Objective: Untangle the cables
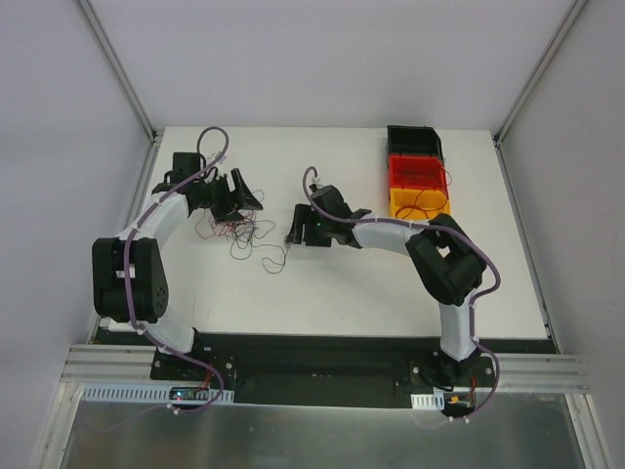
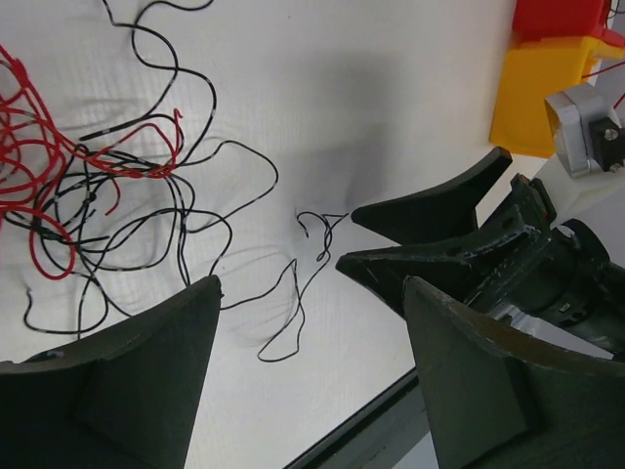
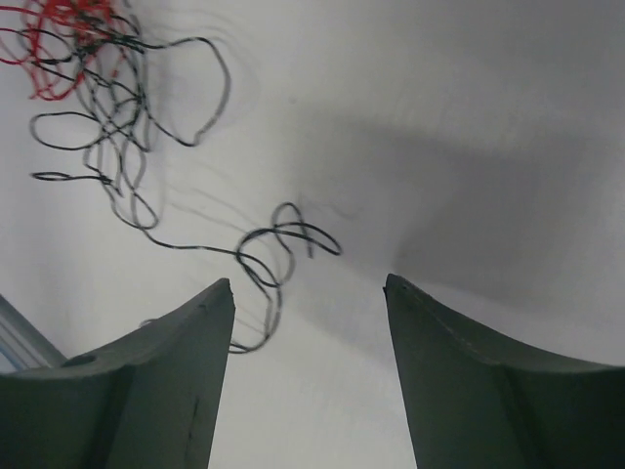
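Hovering low over the white table (image 1: 391, 283), the left gripper (image 2: 312, 293) has its jaws spread wide with nothing between them but bare tabletop and a bit of thin wire lying flat. The right gripper (image 3: 310, 283) is released as well: its two dark fingers stand well apart and grasp nothing.

The cables (image 1: 234, 233) lie on the table between the two grippers, nearer the left one, as a loose scribble of very thin red and black wires. In the left wrist view the cables (image 2: 107, 186) fill the upper left, the red loops bunched at the far left edge and the black ones sprawling around and under them. A single black strand (image 2: 303, 283) trails away from the heap, curling towards the right gripper (image 2: 420, 239), whose finger tips point at it from just beside it.

In the right wrist view that black strand (image 3: 283, 244) forms a few small coils just ahead of the fingers, and its tail runs down beside the left-hand finger; whether it touches the finger I cannot tell. The main tangle sits in the upper left corner there, slightly blurred.

At the far right edge of the table stand a black bin (image 1: 415, 140), a red bin (image 1: 418, 174) and a yellow bin (image 1: 410, 203) in a row, touching.
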Action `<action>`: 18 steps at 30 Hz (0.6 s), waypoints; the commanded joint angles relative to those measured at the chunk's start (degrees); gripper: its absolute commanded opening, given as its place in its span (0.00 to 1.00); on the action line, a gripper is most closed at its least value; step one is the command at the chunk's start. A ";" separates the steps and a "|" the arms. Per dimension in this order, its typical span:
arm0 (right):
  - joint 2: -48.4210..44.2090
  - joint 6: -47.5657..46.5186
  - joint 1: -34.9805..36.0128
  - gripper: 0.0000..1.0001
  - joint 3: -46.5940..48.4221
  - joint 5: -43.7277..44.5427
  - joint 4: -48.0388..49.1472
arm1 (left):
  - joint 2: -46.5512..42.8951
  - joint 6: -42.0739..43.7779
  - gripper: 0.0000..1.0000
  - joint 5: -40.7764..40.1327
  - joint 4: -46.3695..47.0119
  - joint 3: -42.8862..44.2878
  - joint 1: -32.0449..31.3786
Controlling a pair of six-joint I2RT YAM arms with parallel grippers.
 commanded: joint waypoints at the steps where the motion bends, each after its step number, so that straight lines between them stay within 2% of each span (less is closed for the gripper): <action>1: 2.32 6.79 3.00 0.64 -0.26 -2.32 12.67 | 3.53 -1.95 0.75 4.90 -1.04 2.59 -1.75; 3: 3.64 6.28 4.32 0.62 -0.01 -0.40 14.54 | 5.56 -2.75 0.73 6.22 -1.04 2.94 -1.83; 5: 5.13 5.04 4.68 0.54 1.74 -0.64 13.84 | 6.35 -3.01 0.73 5.79 -1.04 2.77 -1.92; 9: 1.03 1.19 4.50 0.12 -0.08 0.48 12.35 | 7.93 -2.58 0.73 3.86 -0.95 2.24 -2.80; 11: -4.24 -1.71 4.42 0.00 -2.72 1.90 10.60 | 10.65 -2.49 0.73 3.24 -0.95 2.15 -3.06; 14: -13.73 -5.58 4.50 0.00 -5.45 1.12 7.26 | 15.13 -1.35 0.69 1.93 -1.91 3.02 -3.06; 18: -29.10 -9.19 4.50 0.00 -8.09 1.45 2.52 | 17.43 1.11 0.68 -3.17 -4.38 4.61 -3.06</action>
